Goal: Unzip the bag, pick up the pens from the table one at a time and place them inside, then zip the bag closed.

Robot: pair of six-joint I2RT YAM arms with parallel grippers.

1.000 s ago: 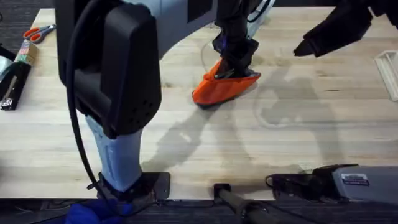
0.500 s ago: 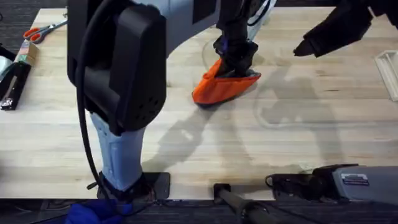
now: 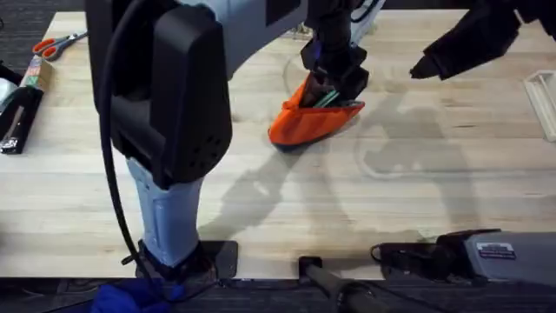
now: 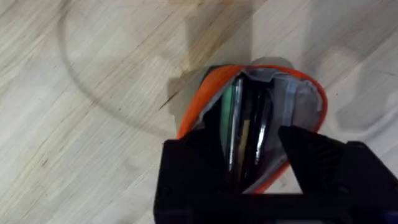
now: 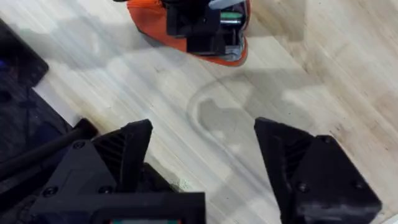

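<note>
My left gripper (image 4: 258,171) hangs right over the open mouth of the bag (image 3: 311,122), fingers spread, gripping nothing; since a moment ago it has lifted slightly, leaving the green pen (image 4: 228,118) lying inside beside the darker pens. The bag sits toward the counter's (image 3: 261,191) far edge, near the middle. My right gripper (image 5: 202,158) hovers open, well apart. Zipping looks next.

Light wooden table (image 3: 261,187) bearing the orange bag (image 3: 308,124) and, far-left, scissors (image 3: 54,45).
</note>
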